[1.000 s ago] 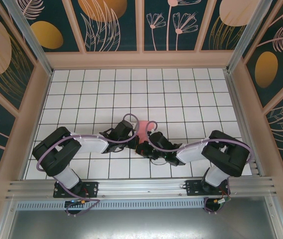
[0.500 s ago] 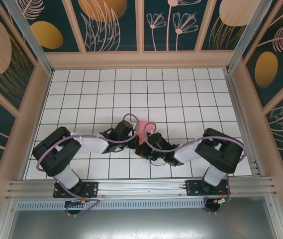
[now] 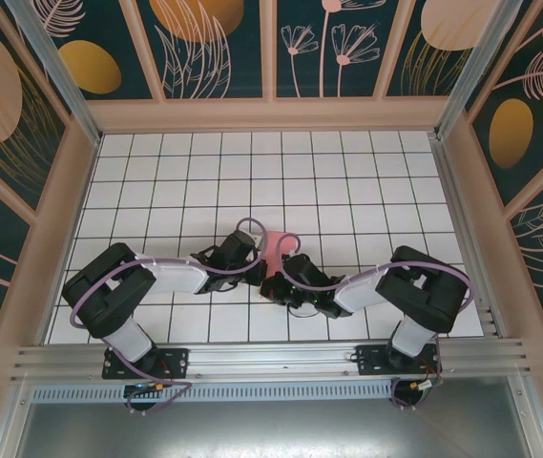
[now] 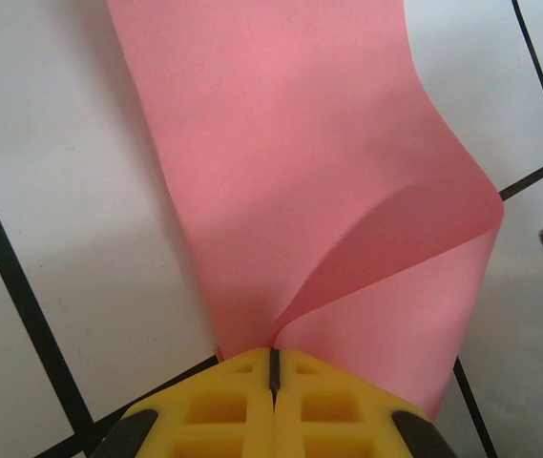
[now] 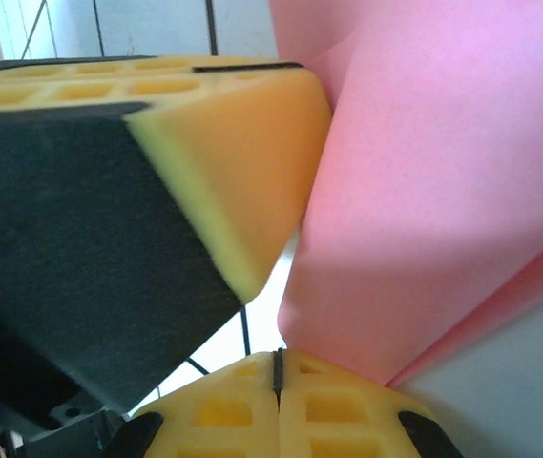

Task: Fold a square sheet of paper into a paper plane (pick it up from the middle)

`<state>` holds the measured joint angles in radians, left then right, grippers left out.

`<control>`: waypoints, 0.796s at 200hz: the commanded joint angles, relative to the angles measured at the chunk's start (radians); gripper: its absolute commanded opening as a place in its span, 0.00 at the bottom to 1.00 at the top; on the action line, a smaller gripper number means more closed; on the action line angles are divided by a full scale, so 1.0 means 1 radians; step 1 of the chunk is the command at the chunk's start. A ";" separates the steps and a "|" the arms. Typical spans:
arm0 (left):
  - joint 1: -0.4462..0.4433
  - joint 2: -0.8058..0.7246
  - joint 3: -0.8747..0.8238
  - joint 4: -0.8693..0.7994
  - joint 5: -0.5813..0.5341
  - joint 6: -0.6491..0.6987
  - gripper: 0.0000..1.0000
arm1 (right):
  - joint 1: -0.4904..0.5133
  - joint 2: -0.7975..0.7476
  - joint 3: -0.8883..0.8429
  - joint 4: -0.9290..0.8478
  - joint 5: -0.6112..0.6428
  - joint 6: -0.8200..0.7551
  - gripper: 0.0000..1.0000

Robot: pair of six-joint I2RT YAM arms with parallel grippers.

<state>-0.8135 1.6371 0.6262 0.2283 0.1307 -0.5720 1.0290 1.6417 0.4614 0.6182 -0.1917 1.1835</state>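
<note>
Both grippers are biting the same thin paper very near each other, so any pull in opposing directions is risking a tear. The loose curled flap is also threatening to crease crooked if it gets pressed now. The left gripper (image 4: 273, 367) is pinching the sheet of paper (image 4: 290, 172) tight at its edge, and the sheet is fanning out ahead of the left gripper, doubling over itself. The right gripper (image 5: 277, 367), just beside the left gripper, is sitting fully shut and appears to be nipping the same sheet.

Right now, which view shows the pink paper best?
Left wrist: the pink paper spreads out, curled, pinched in the left gripper. Right wrist shows a close part; top external a small patch between the arms.
</note>
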 commanded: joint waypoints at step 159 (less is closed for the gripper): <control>0.004 0.035 -0.013 -0.076 0.009 0.025 0.00 | -0.021 -0.119 0.009 -0.138 -0.020 -0.067 0.05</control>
<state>-0.8135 1.6386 0.6266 0.2283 0.1314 -0.5690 1.0260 1.6310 0.4667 0.5678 -0.2310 1.1721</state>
